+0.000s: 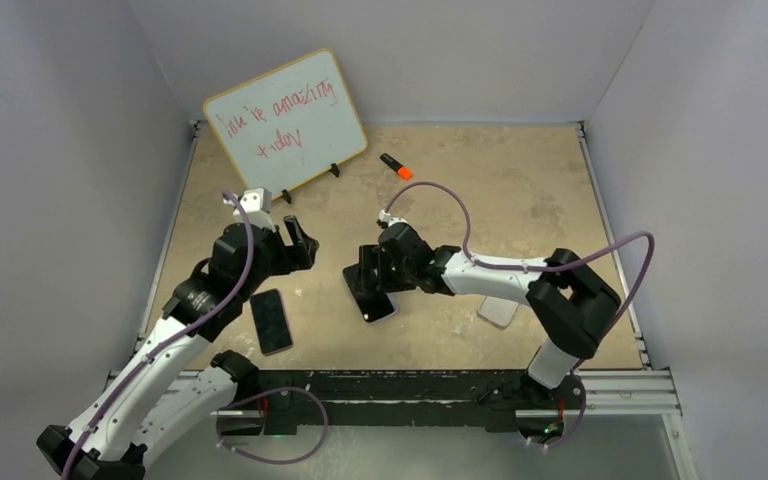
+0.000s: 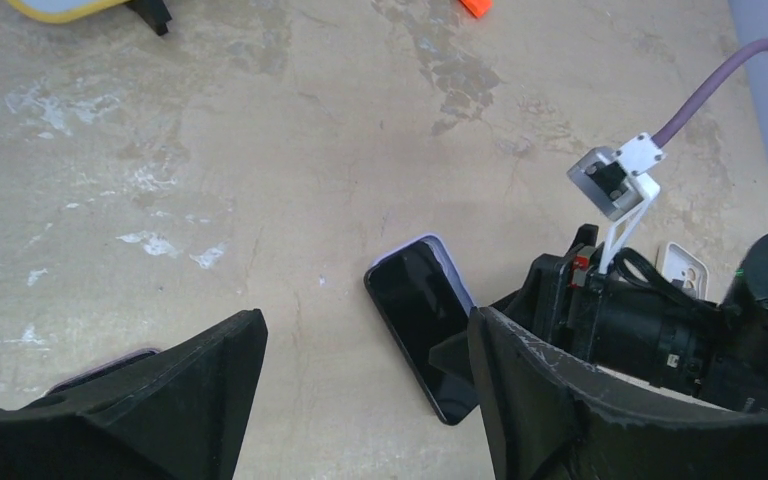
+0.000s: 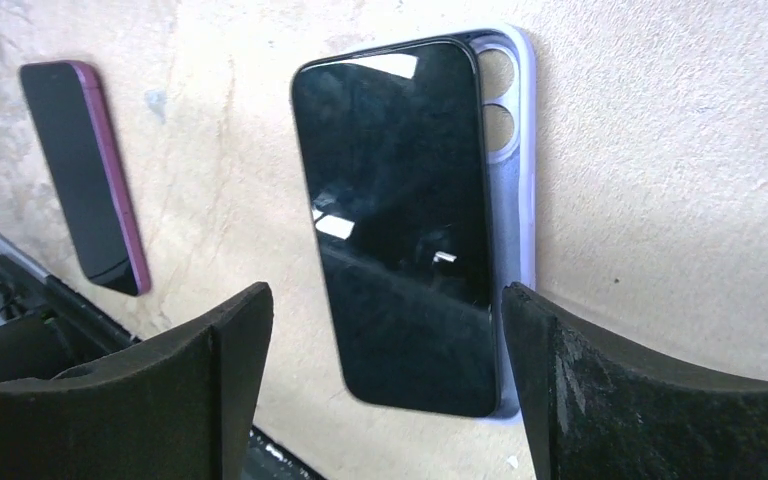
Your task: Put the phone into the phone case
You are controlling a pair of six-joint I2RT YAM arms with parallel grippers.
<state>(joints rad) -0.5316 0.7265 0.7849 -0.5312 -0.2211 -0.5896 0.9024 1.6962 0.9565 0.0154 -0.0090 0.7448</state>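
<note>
Right gripper [image 3: 385, 300]: jaws spread wide, phone [image 3: 400, 200] lying between them, skewed on the phone case [image 3: 522, 150], whose rim peeks out along one long edge. Left gripper [image 2: 365, 322] gapes too, holding nothing, well apart.

2 white-and-black arms [image 1: 150, 360] carry looping purple cables [image 2: 695, 100].

The right gripper [image 1: 367, 272] hides part of the phone [image 1: 378, 305].
</note>
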